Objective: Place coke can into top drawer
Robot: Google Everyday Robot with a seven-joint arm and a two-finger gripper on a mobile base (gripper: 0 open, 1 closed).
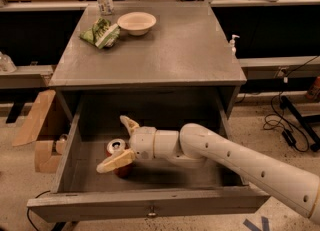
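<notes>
I see the pincer (121, 142) spread, one finger behind and one in front of the coke can (116, 146). The can stands upright on the floor of the open top drawer (150, 204) beneath the desk (175, 50). I judge the spread fingers mean the can is released and placed.

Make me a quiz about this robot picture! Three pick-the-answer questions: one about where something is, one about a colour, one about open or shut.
1. Where is the coke can?
A on the floor
B in the top drawer
C on a shelf

2. What colour is the bowl?
A cream
B blue
C black

3. The gripper, down inside the drawer at the can, is:
A open
B shut on the can
C out of sight

Answers:
1. B, the can stands upright on the drawer's floor.
2. A, the bowl is pale cream.
3. A, its two fingers are spread wide apart.
</notes>
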